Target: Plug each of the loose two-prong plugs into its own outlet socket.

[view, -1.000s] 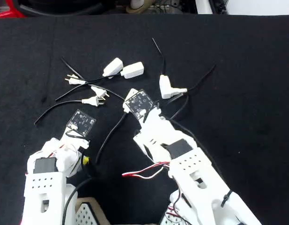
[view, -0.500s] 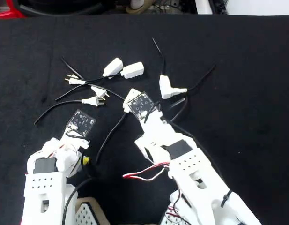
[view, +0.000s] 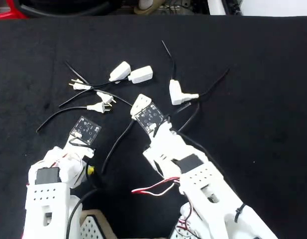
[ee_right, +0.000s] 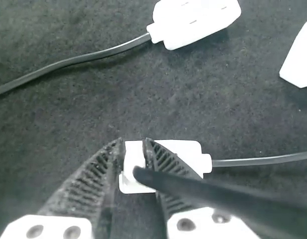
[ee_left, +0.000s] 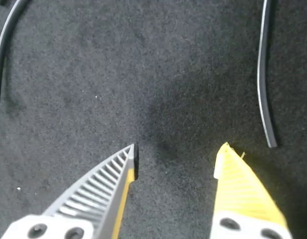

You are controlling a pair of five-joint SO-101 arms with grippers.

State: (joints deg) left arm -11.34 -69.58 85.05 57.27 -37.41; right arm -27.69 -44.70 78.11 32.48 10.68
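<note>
The right pincer (ee_right: 134, 145) is clamped on a white plug at one end of a flat white outlet socket (ee_right: 180, 152) with rounded corners and a black cord, lying mid-table on the black table (ee_right: 68, 114) near another white socket (ee_right: 195, 20), while the left pincer (ee_left: 175, 152) hangs apart above the table.

The right gripper (ee_right: 134, 149) and a black cable (ee_right: 208, 193) cover part of the socket (ee_right: 183, 151) beneath its fingers. Another socket (ee_right: 299, 59), at the wrist view's edge, is cut off there.
</note>
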